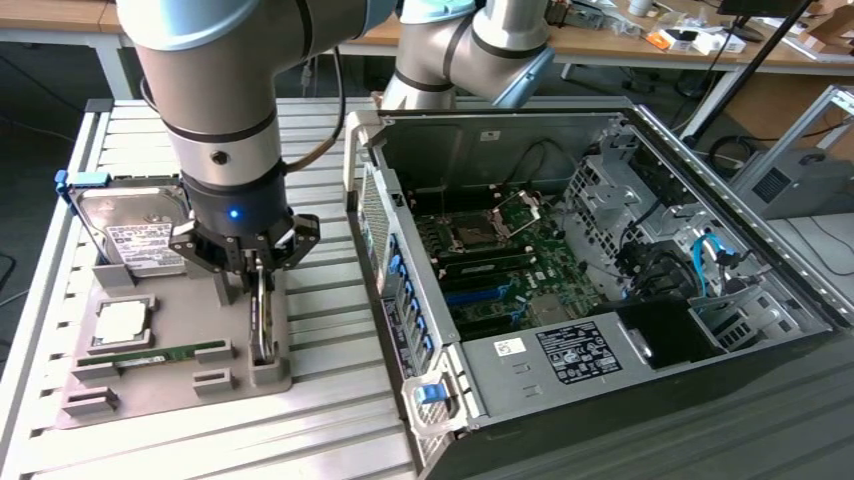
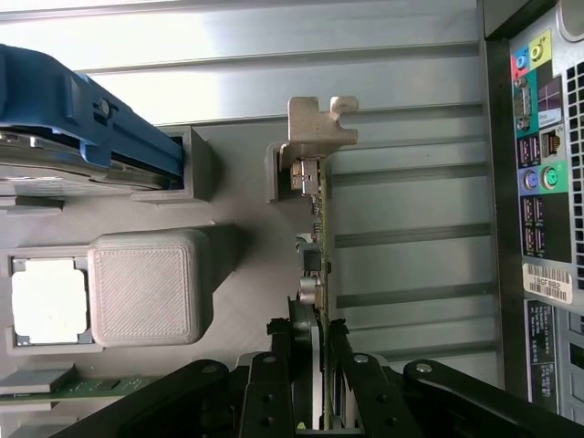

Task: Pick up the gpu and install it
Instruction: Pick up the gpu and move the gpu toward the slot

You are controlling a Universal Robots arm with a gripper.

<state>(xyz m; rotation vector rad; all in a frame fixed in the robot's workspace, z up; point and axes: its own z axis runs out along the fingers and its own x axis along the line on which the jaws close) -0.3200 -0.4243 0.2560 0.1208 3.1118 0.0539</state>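
Slatted metal desk (image 1: 320, 420), silver, ribs running across it. In the wrist view the ribs (image 2: 401, 82) catch a bright glare. Behind it is a second desk with a wooden top (image 1: 54, 18) and a white leg (image 1: 115, 62), with small clutter (image 1: 694, 40) at the exterior view's right end. A black pole (image 1: 754, 65) leans across that end. Grey floor (image 1: 821, 245) on the exterior view's right, with a grey box (image 1: 801, 180) standing there. Light is even, shadows soft.

silver white-labelled hard drive (image 1: 127, 232): upright in grey plastic tray (image 1: 167, 388) | square silver processor chip (image 1: 123, 320): flat | green RAM stick (image 1: 154, 355): near chip
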